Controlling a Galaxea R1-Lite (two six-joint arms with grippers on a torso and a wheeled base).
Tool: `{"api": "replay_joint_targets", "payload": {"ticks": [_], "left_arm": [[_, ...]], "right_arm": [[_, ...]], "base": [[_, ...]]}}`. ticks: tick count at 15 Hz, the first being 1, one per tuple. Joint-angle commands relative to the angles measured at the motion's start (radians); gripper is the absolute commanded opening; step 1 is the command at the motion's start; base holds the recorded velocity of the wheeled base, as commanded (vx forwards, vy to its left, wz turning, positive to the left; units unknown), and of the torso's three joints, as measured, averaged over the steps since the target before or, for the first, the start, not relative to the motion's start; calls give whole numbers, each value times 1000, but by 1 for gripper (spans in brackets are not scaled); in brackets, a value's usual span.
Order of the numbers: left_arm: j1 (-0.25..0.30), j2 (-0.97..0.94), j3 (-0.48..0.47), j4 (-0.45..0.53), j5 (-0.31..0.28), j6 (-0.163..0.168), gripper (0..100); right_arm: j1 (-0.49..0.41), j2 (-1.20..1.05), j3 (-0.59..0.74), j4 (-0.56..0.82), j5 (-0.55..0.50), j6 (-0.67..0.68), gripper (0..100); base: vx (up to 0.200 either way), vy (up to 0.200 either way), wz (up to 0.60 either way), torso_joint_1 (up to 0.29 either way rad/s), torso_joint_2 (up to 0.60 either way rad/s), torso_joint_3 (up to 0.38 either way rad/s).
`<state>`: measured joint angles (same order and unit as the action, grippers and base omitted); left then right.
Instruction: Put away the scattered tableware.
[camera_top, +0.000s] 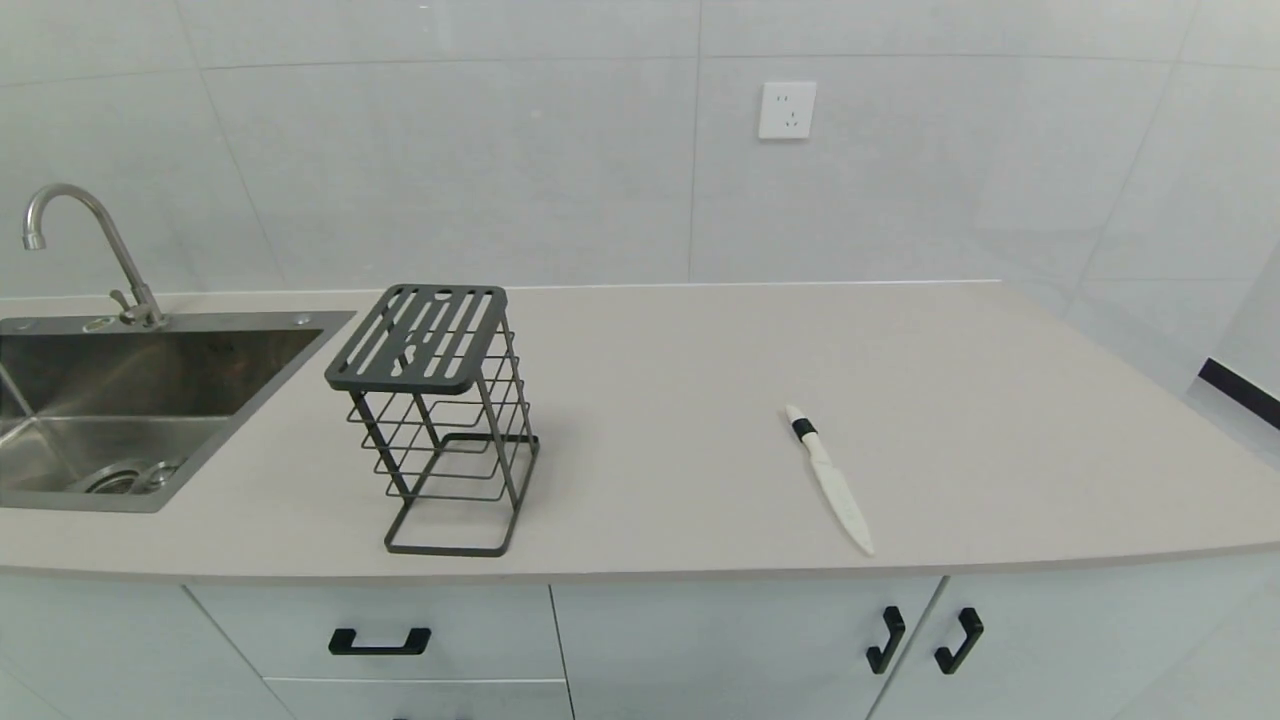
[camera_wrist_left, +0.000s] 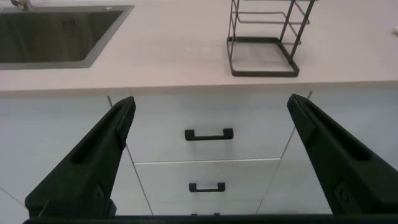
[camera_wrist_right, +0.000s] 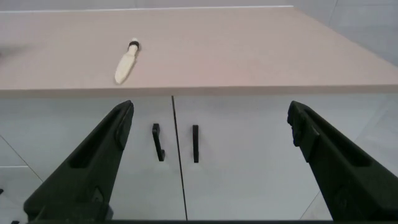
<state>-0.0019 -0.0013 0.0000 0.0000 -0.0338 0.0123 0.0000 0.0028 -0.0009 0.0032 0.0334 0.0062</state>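
A white knife (camera_top: 828, 477) with a black band near its handle lies flat on the beige counter (camera_top: 700, 400), right of centre, its tip toward the front edge; it appears again as the knife (camera_wrist_right: 126, 61) in the right wrist view. A dark wire rack (camera_top: 437, 412) with a slotted top plate stands upright left of centre, its base (camera_wrist_left: 262, 56) near the counter's front edge. My left gripper (camera_wrist_left: 211, 112) is open, raised above counter level, holding nothing. My right gripper (camera_wrist_right: 211, 112) is open in front of the cabinet doors, higher than the knife.
A steel sink (camera_top: 110, 400) with a curved tap (camera_top: 90, 250) occupies the counter's left end. Drawers with black handles (camera_wrist_left: 209, 134) and cabinet doors (camera_wrist_right: 177, 143) lie below the counter. A wall socket (camera_top: 787, 110) sits on the tiled wall.
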Motion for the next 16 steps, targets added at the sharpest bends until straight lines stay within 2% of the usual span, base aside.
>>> {"api": "replay_joint_targets", "payload": {"ticks": [1, 7, 9, 16], "left_arm": [[0, 1, 0, 0, 0, 0, 100], [0, 1, 0, 2, 0, 0, 100], [-1, 1, 0, 2, 0, 1, 100], [0, 1, 0, 2, 0, 0, 100]], "right_arm": [[0, -1, 1, 0, 0, 0, 100], [0, -1, -1, 0, 0, 0, 100], [0, -1, -1, 0, 0, -2, 100], [0, -1, -1, 0, 0, -2, 100]], "base": [[0, 0, 0, 281, -544, -266], [0, 0, 0, 279, -548, -270], [200, 0, 0, 78, -139, -63], [0, 0, 0, 2, -7, -2]]}}
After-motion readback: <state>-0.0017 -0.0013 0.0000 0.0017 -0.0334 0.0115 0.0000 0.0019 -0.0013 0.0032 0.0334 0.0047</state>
